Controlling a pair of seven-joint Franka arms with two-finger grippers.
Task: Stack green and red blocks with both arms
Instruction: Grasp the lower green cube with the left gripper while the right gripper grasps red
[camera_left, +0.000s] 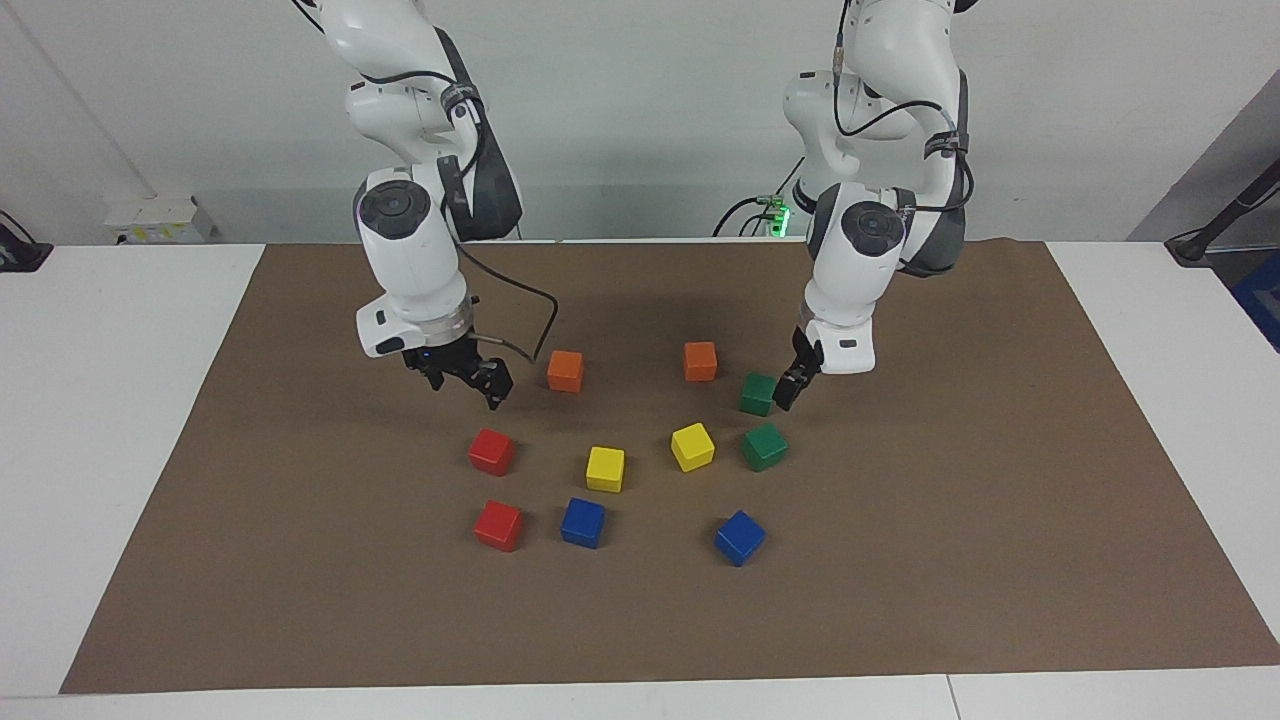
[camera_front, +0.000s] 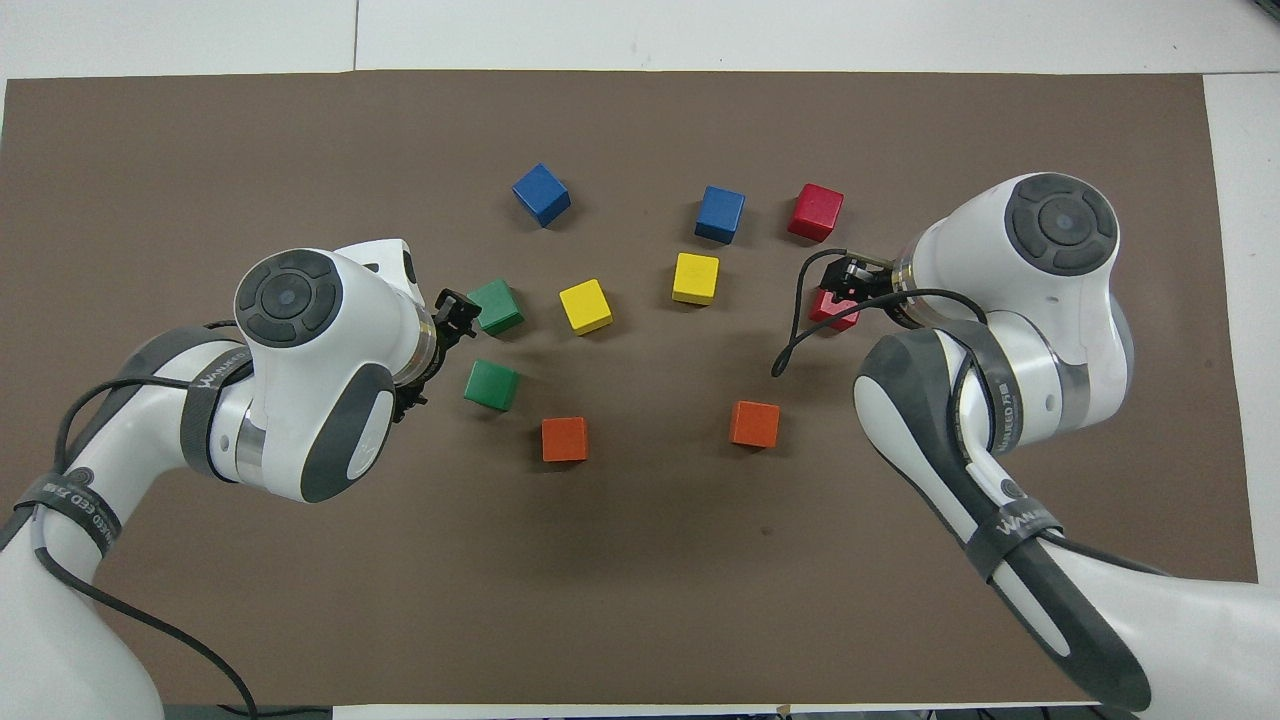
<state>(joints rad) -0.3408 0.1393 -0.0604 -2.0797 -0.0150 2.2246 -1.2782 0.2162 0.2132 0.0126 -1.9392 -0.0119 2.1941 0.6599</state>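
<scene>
Two dark green blocks lie toward the left arm's end: one nearer to the robots (camera_left: 758, 394) (camera_front: 491, 385), one farther (camera_left: 765, 446) (camera_front: 496, 306). Two red blocks lie toward the right arm's end: one nearer (camera_left: 492, 451) (camera_front: 836, 316), one farther (camera_left: 498, 526) (camera_front: 815, 211). All rest singly on the brown mat (camera_left: 950, 500). My left gripper (camera_left: 788, 390) (camera_front: 456, 312) hangs low, just beside the nearer green block. My right gripper (camera_left: 468, 385) (camera_front: 840, 285) is open and empty, raised over the nearer red block, partly covering it in the overhead view.
Two orange cubes (camera_left: 565, 371) (camera_left: 700, 361) lie nearest the robots. Two yellow cubes (camera_left: 605, 469) (camera_left: 692, 446) sit between the red and green pairs. Two blue cubes (camera_left: 583, 522) (camera_left: 740, 537) lie farthest. A black cable (camera_left: 535, 320) loops from the right wrist.
</scene>
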